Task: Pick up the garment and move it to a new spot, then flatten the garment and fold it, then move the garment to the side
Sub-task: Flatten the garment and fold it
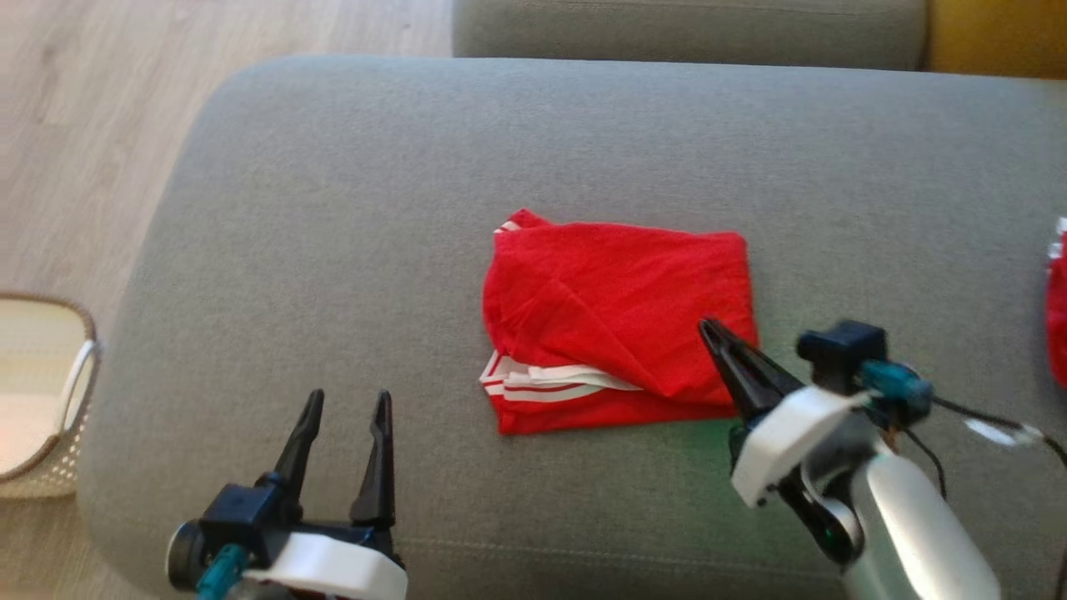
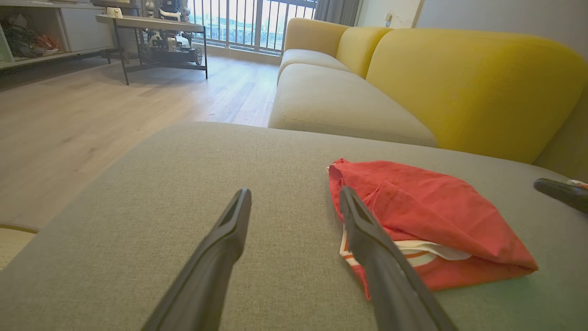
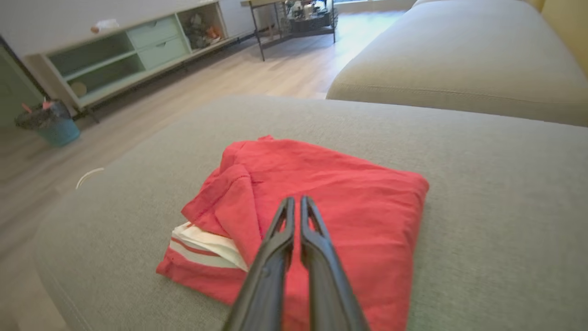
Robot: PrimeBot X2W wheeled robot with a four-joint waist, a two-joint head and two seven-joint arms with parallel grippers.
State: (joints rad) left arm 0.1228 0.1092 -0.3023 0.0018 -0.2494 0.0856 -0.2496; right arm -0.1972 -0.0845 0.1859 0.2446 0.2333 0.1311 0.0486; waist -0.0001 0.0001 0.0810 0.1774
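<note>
A red garment [image 1: 617, 312] with white stripes lies folded into a rough square on the grey ottoman [image 1: 333, 250]. It also shows in the left wrist view [image 2: 422, 216] and the right wrist view [image 3: 330, 193]. My right gripper [image 1: 710, 329] hovers over the garment's near right corner with its fingers pressed together and nothing between them; in its own view the tips [image 3: 296, 202] sit above the red cloth. Open and empty, my left gripper [image 1: 348, 400] stands at the ottoman's near left, left of the garment, fingers [image 2: 239, 207] spread.
A woven basket [image 1: 46, 392] stands on the wooden floor left of the ottoman. A grey sofa seat [image 1: 683, 29] with yellow backrests [image 2: 459, 78] lies beyond. Another red item [image 1: 1057, 308] sits at the right edge. Bare ottoman surface surrounds the garment.
</note>
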